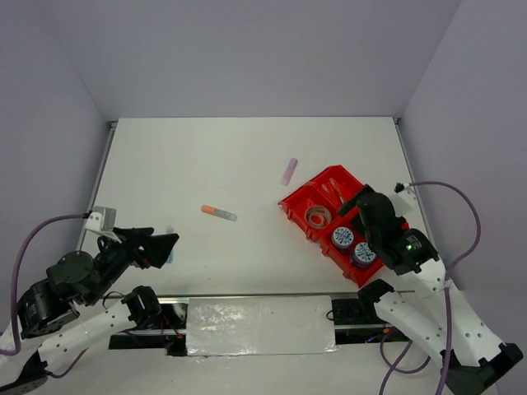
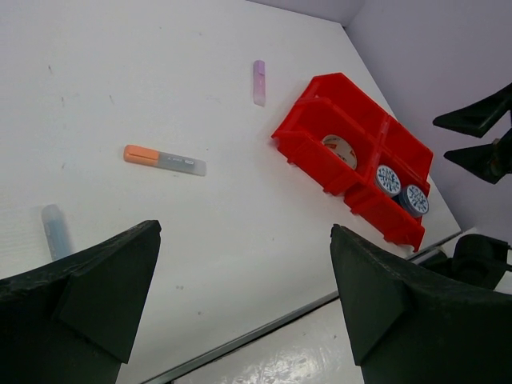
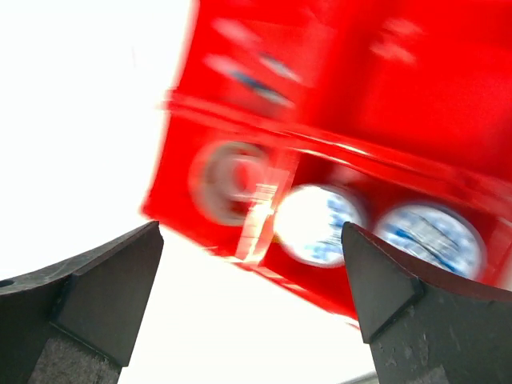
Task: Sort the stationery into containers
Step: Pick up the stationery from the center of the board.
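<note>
The red divided tray point(image 1: 295, 207) stands at the right. It holds a clear tape ring point(image 1: 318, 217), two blue-white rolls point(image 1: 342, 238) point(image 1: 364, 253) and thin pens point(image 1: 336, 188) in the far compartment. A pink stick point(image 1: 289, 171), an orange-tipped marker point(image 1: 219, 213) and a light blue pen point(image 1: 170, 244) lie on the table. My left gripper point(image 1: 167, 241) is open and empty, high by the light blue pen point(image 2: 56, 232). My right gripper point(image 1: 356, 201) is open and empty above the tray point(image 3: 400, 96); that view is blurred.
The white table has a metal strip along its near edge point(image 1: 255, 295) and grey walls on three sides. In the left wrist view the tray point(image 2: 308, 144) sits far right, with the right gripper's fingers point(image 2: 480, 120) beyond it.
</note>
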